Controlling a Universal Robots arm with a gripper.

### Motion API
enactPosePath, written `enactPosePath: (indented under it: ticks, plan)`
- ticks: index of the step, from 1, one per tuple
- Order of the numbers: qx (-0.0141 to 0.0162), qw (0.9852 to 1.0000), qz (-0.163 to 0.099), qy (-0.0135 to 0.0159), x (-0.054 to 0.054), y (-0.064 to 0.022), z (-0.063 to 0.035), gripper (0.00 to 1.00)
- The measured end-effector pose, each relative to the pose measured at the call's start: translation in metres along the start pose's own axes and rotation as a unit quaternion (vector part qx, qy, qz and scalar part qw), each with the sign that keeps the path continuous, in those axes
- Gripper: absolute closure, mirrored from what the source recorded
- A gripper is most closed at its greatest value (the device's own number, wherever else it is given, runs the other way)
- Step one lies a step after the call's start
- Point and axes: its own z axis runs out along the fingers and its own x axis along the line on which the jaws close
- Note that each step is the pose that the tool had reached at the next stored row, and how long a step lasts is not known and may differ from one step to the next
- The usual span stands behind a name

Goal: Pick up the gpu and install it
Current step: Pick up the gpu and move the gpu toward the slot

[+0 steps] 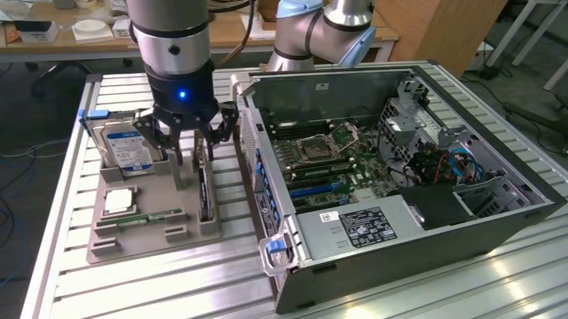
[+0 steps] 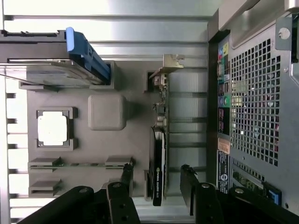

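The gpu (image 1: 204,193) stands on edge in a slot of the grey holder (image 1: 158,189), on the side nearest the computer case. In the wrist view the gpu (image 2: 159,158) shows its green board edge, its black cooler and its silver bracket (image 2: 171,63). My gripper (image 1: 195,149) hangs just above the card, open. In the wrist view my gripper (image 2: 156,170) has one black finger (image 2: 127,173) on each side of the card, and neither pad touches it.
The holder (image 2: 107,112) also carries a hard drive (image 1: 129,146) standing upright, a processor chip (image 1: 120,199) and a memory stick (image 1: 151,218). The open computer case (image 1: 400,166) lies close beside the holder, with its motherboard (image 1: 328,163) exposed. A second arm (image 1: 310,26) stands behind.
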Motion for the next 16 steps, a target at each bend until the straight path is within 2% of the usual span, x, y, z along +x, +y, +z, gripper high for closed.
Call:
enactPosePath:
  ticks: [8, 16]
  plan:
    - [0.0, 1.0, 0.0, 0.0, 0.0, -0.0006, 0.0145, 0.47]
    - [0.0001, 1.0, 0.0, 0.0, -0.006, -0.0011, 0.029, 0.47]
